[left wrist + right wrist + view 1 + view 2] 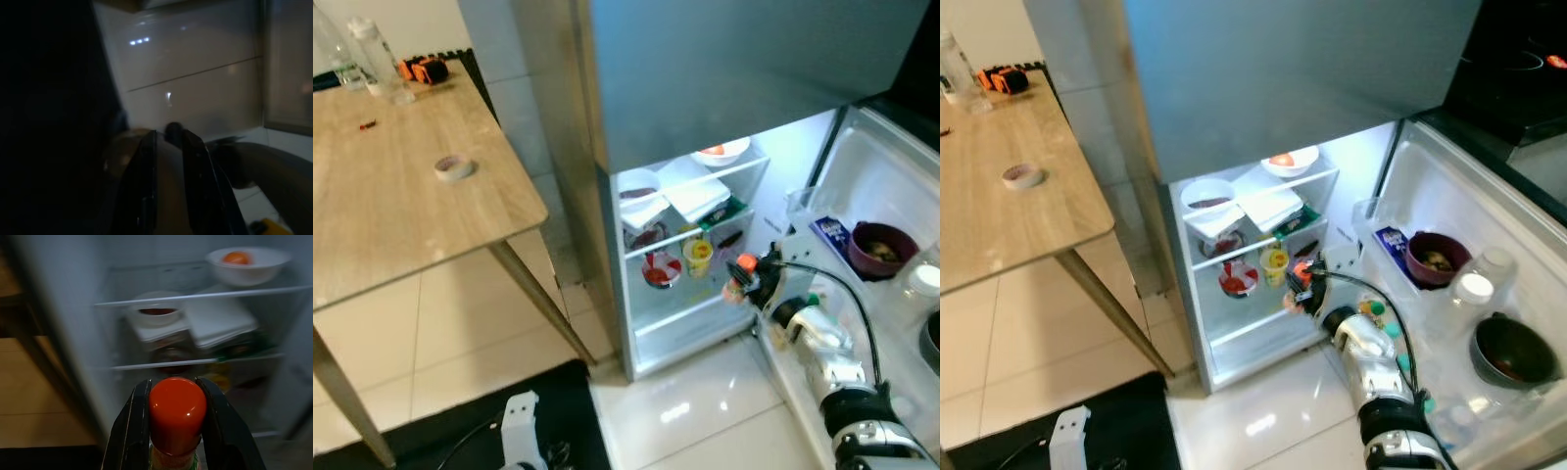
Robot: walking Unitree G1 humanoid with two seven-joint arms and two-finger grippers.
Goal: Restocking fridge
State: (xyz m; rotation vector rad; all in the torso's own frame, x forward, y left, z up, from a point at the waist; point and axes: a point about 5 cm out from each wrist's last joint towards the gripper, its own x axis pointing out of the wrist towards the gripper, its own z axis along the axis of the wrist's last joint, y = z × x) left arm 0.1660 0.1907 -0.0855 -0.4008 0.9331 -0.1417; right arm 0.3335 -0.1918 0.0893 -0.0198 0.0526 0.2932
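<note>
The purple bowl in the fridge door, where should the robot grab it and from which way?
Probably by the rim, coming down from above. The purple bowl sits upright in a door shelf, whose walls hide its sides, so only the open top rim is free. The right gripper is busy holding a red-capped bottle.

The table (401,206) looks like matt pale wood. The fridge (724,69) front is brushed metal; the floor tiles (705,401) shine glossy
</note>
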